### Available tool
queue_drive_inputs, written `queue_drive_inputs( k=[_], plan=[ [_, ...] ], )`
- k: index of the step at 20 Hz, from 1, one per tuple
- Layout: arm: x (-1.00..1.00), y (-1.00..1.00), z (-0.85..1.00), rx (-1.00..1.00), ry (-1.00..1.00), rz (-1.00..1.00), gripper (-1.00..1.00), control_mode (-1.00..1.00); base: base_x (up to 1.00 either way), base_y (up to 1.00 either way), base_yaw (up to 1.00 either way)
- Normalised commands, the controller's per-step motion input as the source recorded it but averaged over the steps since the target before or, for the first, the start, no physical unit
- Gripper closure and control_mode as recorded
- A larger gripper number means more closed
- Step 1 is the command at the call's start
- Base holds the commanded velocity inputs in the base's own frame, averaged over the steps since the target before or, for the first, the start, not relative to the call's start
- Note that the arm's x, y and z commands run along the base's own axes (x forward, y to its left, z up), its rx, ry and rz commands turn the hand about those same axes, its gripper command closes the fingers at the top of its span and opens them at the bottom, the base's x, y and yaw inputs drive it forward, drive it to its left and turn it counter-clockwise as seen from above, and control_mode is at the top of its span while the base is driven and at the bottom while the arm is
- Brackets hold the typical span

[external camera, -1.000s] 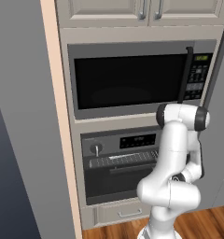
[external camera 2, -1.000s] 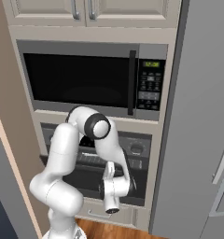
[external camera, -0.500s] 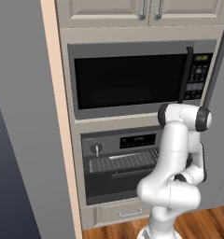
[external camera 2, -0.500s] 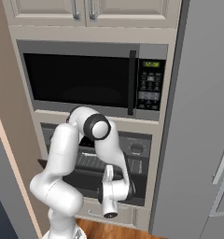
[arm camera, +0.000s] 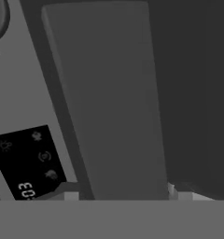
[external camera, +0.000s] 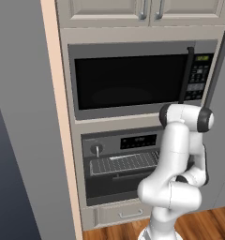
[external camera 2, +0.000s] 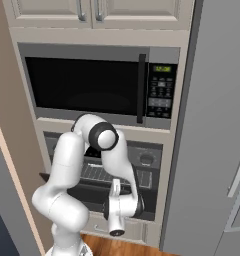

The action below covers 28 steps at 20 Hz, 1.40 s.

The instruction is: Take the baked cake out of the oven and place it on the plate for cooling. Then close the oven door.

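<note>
1. Between the tips of the end effector (arm camera: 123, 193) runs the grey bar handle (arm camera: 109, 102) of the oven door (external camera 2: 87, 192). The jaws stand apart on either side of it, with a visible gap on one side, so nothing is clamped.
2. Beside the end effector, off the handle's one flank, is the black display strip (arm camera: 30, 163) of the oven (external camera: 133, 159). Dark door glass lies on the other flank.
3. Behind the door, beyond the end effector, the wire rack (external camera: 123, 162) is visible. No cake can be made out on it, and how far the door stands open cannot be told.
4. Risk: with the jaws loose around the bar, a pull could let the handle slip out. The door would then stay put or drop freely.
5. Risk: the hand sits close to the control panel, so a sideways drift could drag a fingertip across the display.
6. Risk: the elbow is folded tightly ahead of the oven front and could foul a door swinging down.
</note>
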Motion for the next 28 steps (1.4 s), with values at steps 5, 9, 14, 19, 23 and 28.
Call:
queue_drive_inputs(
  k=[5, 9, 14, 19, 23, 28],
  plan=[
    [-0.20, -0.08, -0.09, 0.00, 0.05, 0.00, 1.00, -1.00, 0.00, 0.00, 0.00],
    [-0.13, -0.02, -0.03, 0.00, 0.11, 0.00, 1.00, -1.00, 0.00, 0.00, 0.00],
    [-0.24, -0.05, -0.08, 0.00, 0.17, 0.00, 1.00, -1.00, 0.00, 0.00, 0.00],
    [-0.22, 0.00, -0.05, -0.01, 0.21, -0.01, 1.00, -1.00, 0.00, 0.00, 0.00],
    [-0.15, 0.00, -0.02, 0.00, 0.21, 0.00, -1.00, -1.00, 0.00, 0.00, 0.00],
    [-0.11, 0.00, -0.01, 0.00, 0.19, 0.00, -1.00, -1.00, 0.00, 0.00, 0.00]
  ],
)
